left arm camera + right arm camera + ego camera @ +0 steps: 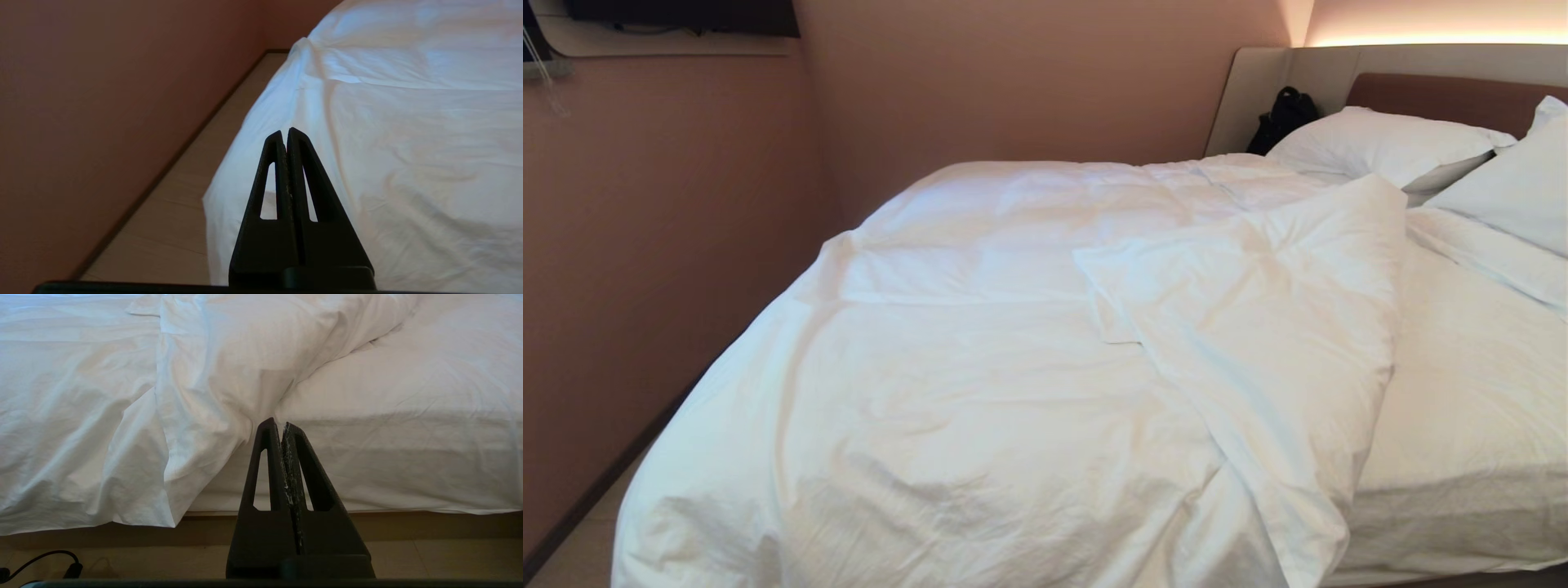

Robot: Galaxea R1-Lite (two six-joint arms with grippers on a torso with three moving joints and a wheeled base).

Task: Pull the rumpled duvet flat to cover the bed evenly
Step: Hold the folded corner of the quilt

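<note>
The white duvet [980, 343] lies rumpled over the left and middle of the bed [1462, 425]. One corner of it is folded back in a thick flap [1258, 327], leaving the white sheet bare on the right. Neither arm shows in the head view. In the left wrist view my left gripper [286, 131] is shut and empty, held off the duvet [408, 143] near its hanging left edge. In the right wrist view my right gripper [277, 424] is shut and empty, in front of the bed's near side, beside the duvet's hanging fold [196, 428].
Pillows [1388, 143] lie by the padded headboard [1445, 94], with a black bag [1286, 114] in the corner. A pink wall [645, 245] runs close along the bed's left side, leaving a narrow strip of floor [179, 212]. A black cable [41, 563] lies on the floor.
</note>
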